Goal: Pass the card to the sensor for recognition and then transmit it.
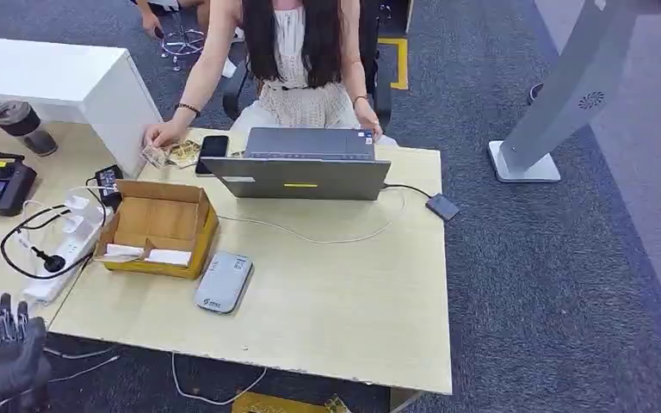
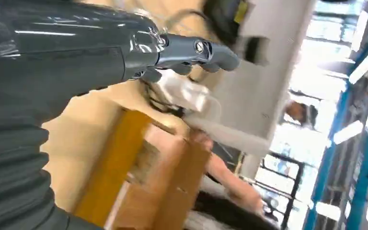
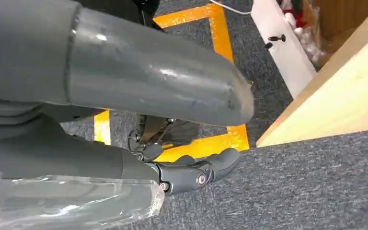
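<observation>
1. The robot's left hand (image 1: 2,342) is raised at the near left corner of the table (image 1: 336,301), fingers spread and pointing up, nothing in it. It is empty and open.
2. The right hand (image 3: 191,172) hangs low beside the table's edge, over grey carpet and a yellow floor marking. Its fingers look loosely curled with nothing in them, but it is open.
3. The cards (image 1: 170,154) lie at the far left of the table, under the fingers of a seated person's hand (image 1: 162,135), just beside a black phone (image 1: 213,146) and behind the cardboard box (image 1: 159,225).
4. The sensor looks to be the small grey device (image 1: 223,280) lying flat just beside the box, on the robot's side. That is my guess; nothing marks it.
5. To do this step well, I would say the left hand should go for the card, being nearer, and pass above the box and the white power strip (image 1: 67,245) with its looped cable rather than through them.
6. A flat card wants a pinch at one edge; waiting for the person to offer it would be safer than scraping it off the wood.
7. Then hold it flat and close over the grey device before handing it on.
</observation>
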{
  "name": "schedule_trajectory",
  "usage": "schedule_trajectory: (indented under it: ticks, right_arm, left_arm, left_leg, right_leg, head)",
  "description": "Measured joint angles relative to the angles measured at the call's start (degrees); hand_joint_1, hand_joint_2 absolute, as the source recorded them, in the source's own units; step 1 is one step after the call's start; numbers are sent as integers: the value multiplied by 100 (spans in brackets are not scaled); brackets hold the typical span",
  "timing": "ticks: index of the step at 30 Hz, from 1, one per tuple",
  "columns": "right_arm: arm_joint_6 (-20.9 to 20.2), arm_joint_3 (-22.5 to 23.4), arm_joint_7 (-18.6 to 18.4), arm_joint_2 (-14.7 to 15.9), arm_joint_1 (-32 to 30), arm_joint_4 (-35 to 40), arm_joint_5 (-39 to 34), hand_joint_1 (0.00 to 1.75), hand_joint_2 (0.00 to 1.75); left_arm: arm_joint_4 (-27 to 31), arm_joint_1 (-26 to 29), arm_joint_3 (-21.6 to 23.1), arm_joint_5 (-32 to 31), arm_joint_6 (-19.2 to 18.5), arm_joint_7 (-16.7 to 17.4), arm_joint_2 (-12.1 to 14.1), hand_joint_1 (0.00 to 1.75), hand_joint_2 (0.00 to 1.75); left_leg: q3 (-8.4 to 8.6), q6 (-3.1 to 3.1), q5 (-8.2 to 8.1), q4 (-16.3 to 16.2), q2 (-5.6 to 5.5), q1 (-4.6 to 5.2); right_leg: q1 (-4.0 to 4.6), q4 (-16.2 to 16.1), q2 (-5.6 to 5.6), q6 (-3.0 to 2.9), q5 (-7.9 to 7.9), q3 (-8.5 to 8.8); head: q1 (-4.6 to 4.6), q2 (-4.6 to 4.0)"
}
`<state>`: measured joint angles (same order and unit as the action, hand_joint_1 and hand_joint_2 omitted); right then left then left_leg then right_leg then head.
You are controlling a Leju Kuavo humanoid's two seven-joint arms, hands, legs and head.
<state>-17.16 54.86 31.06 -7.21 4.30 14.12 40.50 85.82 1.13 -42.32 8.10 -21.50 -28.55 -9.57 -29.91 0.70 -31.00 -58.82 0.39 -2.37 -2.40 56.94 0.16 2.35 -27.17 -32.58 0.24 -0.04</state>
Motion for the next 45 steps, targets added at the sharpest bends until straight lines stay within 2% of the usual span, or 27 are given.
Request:
schedule_trajectory:
  ticks: [1,3,7,8,9,10,12,14,15,18,24,33,44,45]
  right_arm:
    - [0,0,-17,0,5,0,2,0,0]
    - [0,0,-129,-2,18,-7,103,0,0]
    - [0,-18,-308,-9,68,-39,330,0,0]
    - [0,-44,-364,-24,75,-48,421,0,0]
    - [0,-85,-439,-35,92,-50,531,0,0]
    - [0,-136,-501,-61,112,-55,623,0,0]
    - [0,-253,-581,-135,185,-59,778,0,0]
    - [-2,-367,-636,-206,269,-68,817,0,0]
    - [-2,-406,-677,-242,297,-76,806,0,0]
    - [-2,-479,-701,-286,328,-94,791,0,0]
    - [-2,-536,-721,-330,334,-109,785,0,0]
    - [-2,-595,-859,-339,301,-138,789,0,0]
    - [-2,-616,-859,-341,293,-140,789,0,0]
    - [0,-619,-859,-341,292,-140,791,0,0]
  left_arm:
    - [170,0,237,-110,153,-30,43,0,175]
    - [607,-79,876,-694,715,-90,208,0,175]
    - [1057,-707,2156,-2540,2397,154,641,0,175]
    - [1057,-947,2380,-3308,2932,333,765,0,175]
    - [1020,-1207,2720,-4445,3518,677,901,0,175]
    - [892,-1554,2957,-5573,3946,1013,1032,0,175]
    - [378,-2304,3508,-7568,4351,1697,1356,0,175]
    - [-254,-3006,4002,-8659,4533,2088,1650,0,175]
    - [-607,-3278,4220,-8892,4637,2188,1741,0,175]
    - [-1289,-3781,4611,-9044,4819,2289,1958,0,175]
    - [-1933,-4044,4943,-9138,5031,2428,2170,0,175]
    - [-2355,-4084,5017,-9162,5103,2461,2314,0,175]
    - [-2502,-4076,5034,-9186,5118,2496,2356,0,175]
    - [-2506,-4073,5034,-9184,5118,2498,2356,175,175]
  left_leg:
    - [1,0,0,0,0,0]
    - [4,0,2,-2,-1,1]
    - [6,1,8,-4,-1,1]
    - [7,2,9,-6,-2,1]
    - [4,6,13,-6,-3,-1]
    - [1,-2,19,-7,-6,-1]
    - [-2,2,26,-7,-10,-1]
    - [1,8,29,-6,4,-1]
    - [4,8,29,-6,13,-1]
    - [6,7,29,-6,25,-1]
    - [-1,2,24,-6,25,-1]
    - [-4,1,23,-6,24,0]
    - [-6,1,23,-6,22,-1]
    - [-6,1,23,-6,22,-1]
  right_leg:
    - [0,0,0,0,0,0]
    - [0,0,0,0,2,0]
    - [0,1,-1,-3,10,0]
    - [0,1,0,-3,11,-1]
    - [3,2,-2,-7,15,-1]
    - [2,2,-7,-6,17,-2]
    - [2,4,-11,-10,24,-3]
    - [2,8,3,-16,30,-4]
    - [2,10,11,-17,32,-4]
    - [1,11,25,-17,32,-5]
    - [1,10,24,-15,29,-11]
    - [1,9,22,-14,28,-13]
    - [1,9,20,-14,28,-13]
    - [1,9,20,-14,28,-13]
  head:
    - [2,0]
    - [-2,0]
    - [0,0]
    - [0,0]
    - [2,0]
    - [-2,0]
    - [0,0]
    - [0,0]
    - [0,0]
    - [2,0]
    - [0,0]
    - [0,0]
    - [0,0]
    - [0,0]
